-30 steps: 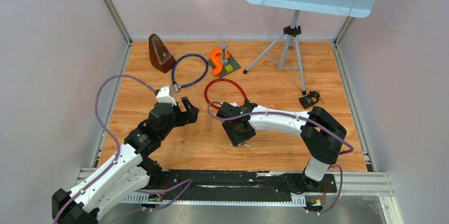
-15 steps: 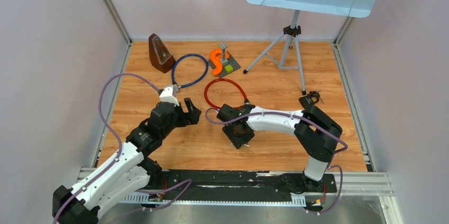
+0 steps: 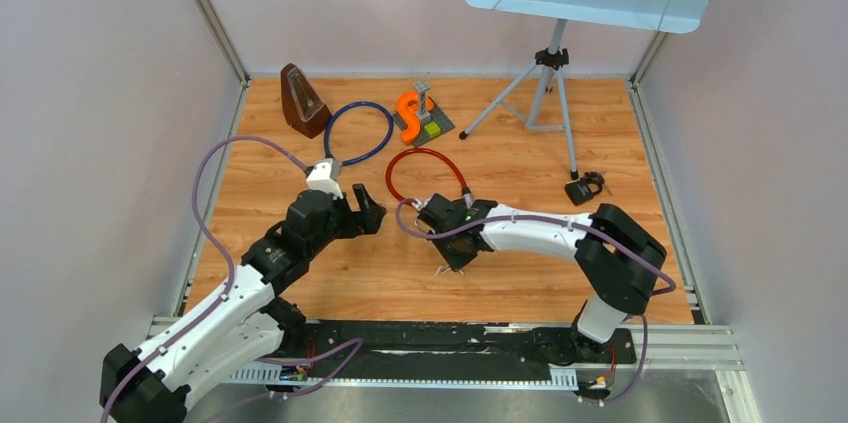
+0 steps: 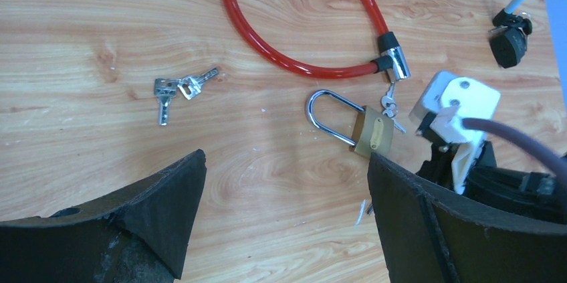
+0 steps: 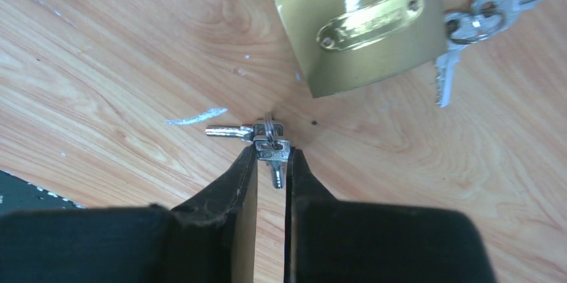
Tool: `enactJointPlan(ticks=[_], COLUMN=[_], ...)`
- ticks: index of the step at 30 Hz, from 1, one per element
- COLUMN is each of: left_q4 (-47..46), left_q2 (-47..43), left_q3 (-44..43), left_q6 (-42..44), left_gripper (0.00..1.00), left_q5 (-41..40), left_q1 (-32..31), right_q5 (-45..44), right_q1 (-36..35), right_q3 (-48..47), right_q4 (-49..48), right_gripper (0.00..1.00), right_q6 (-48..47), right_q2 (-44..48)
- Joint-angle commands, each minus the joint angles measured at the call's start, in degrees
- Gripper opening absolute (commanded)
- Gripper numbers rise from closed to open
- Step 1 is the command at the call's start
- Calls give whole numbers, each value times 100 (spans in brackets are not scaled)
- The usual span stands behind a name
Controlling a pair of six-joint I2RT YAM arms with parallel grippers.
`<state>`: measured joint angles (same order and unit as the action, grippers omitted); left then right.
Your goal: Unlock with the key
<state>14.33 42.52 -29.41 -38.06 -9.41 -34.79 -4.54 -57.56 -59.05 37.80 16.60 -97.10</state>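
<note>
From above, the left pincer [image 3: 365, 211] hung over the desk [image 3: 300, 143] with its fingers wide apart and nothing in them. At its three o'clock the right pincer [image 3: 457, 255] was tipped down onto the wood, and its own arm hid whatever it held. The red cable lock [image 3: 425, 165] lay at its twelve o'clock.

The left wrist view showed the padlock [image 4: 374, 134] lying flat, its shackle pointing to ten o'clock and apparently seated. Loose keys [image 4: 175, 87] lay well apart at its nine o'clock.

In the right wrist view, the right pincer was closed to a narrow slit on a small key bunch [image 5: 271, 142] at the padlock's seven o'clock. The pinched key's blade seemed to run back between the fingers, so it would probably need regripping by the head. The blade could then be lined up with the keyway while the left pincer steadied the brass body. The keyhole was out of sight. Another bunch [image 5: 468, 22] lay at the padlock's three o'clock, and I could not tell which set fits.
</note>
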Motion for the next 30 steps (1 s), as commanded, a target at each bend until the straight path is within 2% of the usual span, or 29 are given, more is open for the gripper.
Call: enactJointPlan(ticks=[1, 12, 17, 24, 30], left_q4=[-412, -1147, -1092, -789, -625], left_q2=[89, 670, 839, 581, 451], left_q3=[-170, -273, -374, -397, -386], left_q6=[-22, -158, -153, -153, -87], left_gripper=[96, 96, 97, 97, 97], left_q5=[269, 1293, 1325, 1025, 959], left_q1=[-15, -17, -15, -11, -12], right_q5=[-196, 356, 358, 493, -390], right_q1=[148, 720, 737, 737, 788], right_q3=[160, 605, 479, -60, 77], right_q4=[-720, -1643, -1734, -1903, -1740], right_gripper=[0, 0, 0, 0, 0], right_q6=[-3, 23, -110, -28, 323], right_q2=[625, 1586, 1409, 829, 677])
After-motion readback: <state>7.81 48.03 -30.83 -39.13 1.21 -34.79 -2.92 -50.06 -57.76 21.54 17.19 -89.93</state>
